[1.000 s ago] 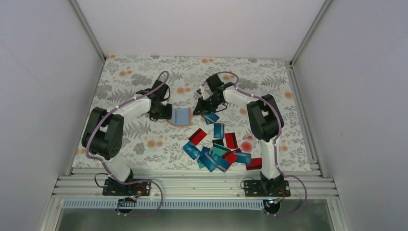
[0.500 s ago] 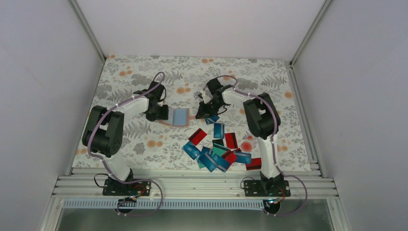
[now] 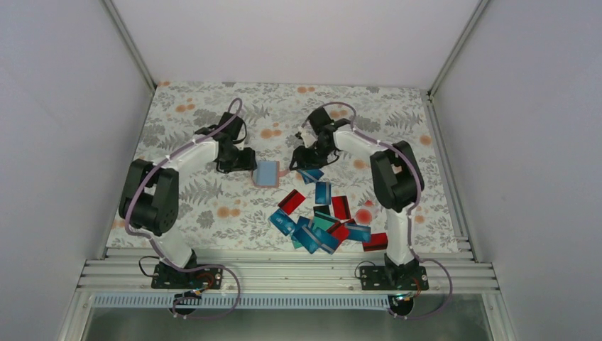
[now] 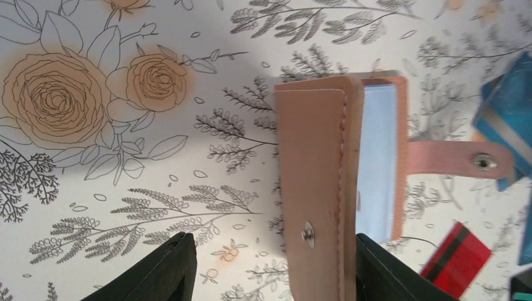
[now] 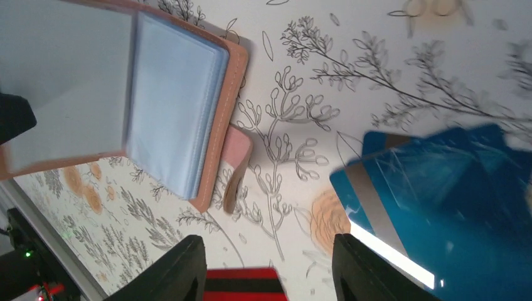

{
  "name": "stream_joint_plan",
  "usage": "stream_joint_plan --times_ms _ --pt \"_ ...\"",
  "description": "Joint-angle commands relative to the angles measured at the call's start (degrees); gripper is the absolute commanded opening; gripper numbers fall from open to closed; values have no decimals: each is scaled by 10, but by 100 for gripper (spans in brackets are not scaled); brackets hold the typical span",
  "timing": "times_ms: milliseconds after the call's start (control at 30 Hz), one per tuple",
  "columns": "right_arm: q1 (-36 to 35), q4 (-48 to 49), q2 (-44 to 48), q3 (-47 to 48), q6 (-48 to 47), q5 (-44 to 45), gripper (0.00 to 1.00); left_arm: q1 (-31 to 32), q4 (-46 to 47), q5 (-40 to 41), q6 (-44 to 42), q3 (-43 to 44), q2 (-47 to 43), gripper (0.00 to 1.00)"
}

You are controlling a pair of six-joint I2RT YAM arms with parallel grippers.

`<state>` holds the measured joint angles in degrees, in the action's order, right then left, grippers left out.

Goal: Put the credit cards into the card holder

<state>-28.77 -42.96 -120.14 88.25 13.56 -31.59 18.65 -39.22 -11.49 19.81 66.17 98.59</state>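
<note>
**Pin the holder, then feed one card in flat**

The card holder (image 3: 267,172) lies open on the tabletop (image 3: 192,206) between the two arms. Its pale sleeves (image 5: 175,100) face up and its snap strap (image 4: 461,160) points toward the cards. A blue card (image 5: 439,207) lies near that strap, and the other credit cards (image 3: 319,220) are heaped closer to the bases.

The left hand (image 4: 274,241) is spread astride the holder's tan cover, gripping nothing. The right hand (image 5: 268,244) is also spread and empty, above the gap between holder and blue card.

The step now looks like getting the open holder gripped by the left hand. Later, pinch a card by a short edge and keep it level. Let the left hand pin the cover so the sleeve mouth cannot slide away.
</note>
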Motion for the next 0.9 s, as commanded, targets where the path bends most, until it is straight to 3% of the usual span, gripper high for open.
stream_joint_plan --times_ms 0,267,467,600,733,867 --pt "3 -26 72 -30 0 58 52 9 -24 -21 -16 21 -39 61" --pt "2 -27 203 -150 66 85 57 42 -58 -30 -36 17 -86 65" --pt "-4 48 352 -326 222 33 65 92 -31 -84 -58 26 -94 64" --pt "-11 63 431 -429 316 56 67 129 24 -125 -54 -12 -100 61" --pt "-26 78 523 -500 406 54 73 174 51 -157 -53 -24 -93 59" --pt "-47 68 556 -548 454 44 74 216 72 -198 -57 -36 -62 52"
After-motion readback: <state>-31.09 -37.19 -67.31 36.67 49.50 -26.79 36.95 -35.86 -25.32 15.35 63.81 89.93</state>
